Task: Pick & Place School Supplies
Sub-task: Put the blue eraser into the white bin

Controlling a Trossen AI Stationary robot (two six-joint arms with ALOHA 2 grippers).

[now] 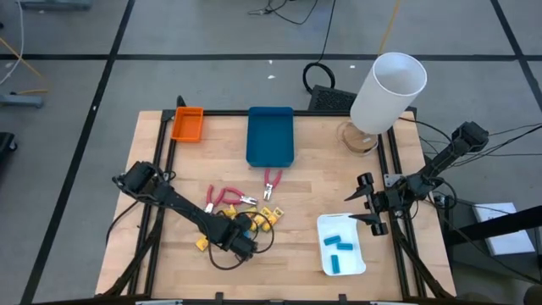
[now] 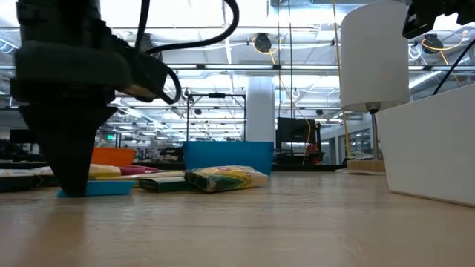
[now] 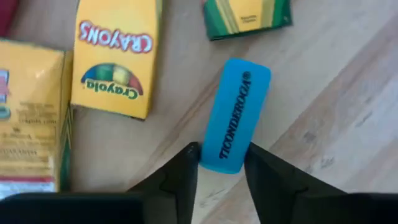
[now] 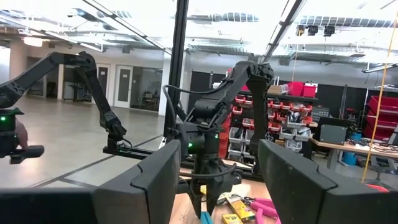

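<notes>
A light-blue eraser [image 3: 236, 112] lies flat on the wooden table among yellow crayon boxes [image 3: 115, 59]. My left gripper [image 3: 222, 171] stands over it at the table's near left [image 1: 241, 241] and is shut on one end of it. In the low view the eraser [image 2: 96, 189] shows beside the dark fingers [image 2: 70, 170]. Three red-handled pliers [image 1: 224, 197] [image 1: 271, 182] lie just beyond. Three blue erasers [image 1: 339, 244] rest in a white tray [image 1: 322, 224]. My right gripper [image 1: 368, 207] hangs open above the table's right side. My left gripper pinches the eraser's two long sides [image 3: 217, 158] between its two fingers, close to one end. The fingers come from above, pointing down, and lie across the eraser. The eraser rests flat on the table.
A blue tray [image 1: 270, 135] and an orange tray [image 1: 187, 123] stand at the far edge. A tall white cylinder [image 1: 385, 93] stands at the far right. A green and yellow box [image 3: 249, 15] lies near the eraser's free end. Bare wood shows between the crayon boxes and the white tray.
</notes>
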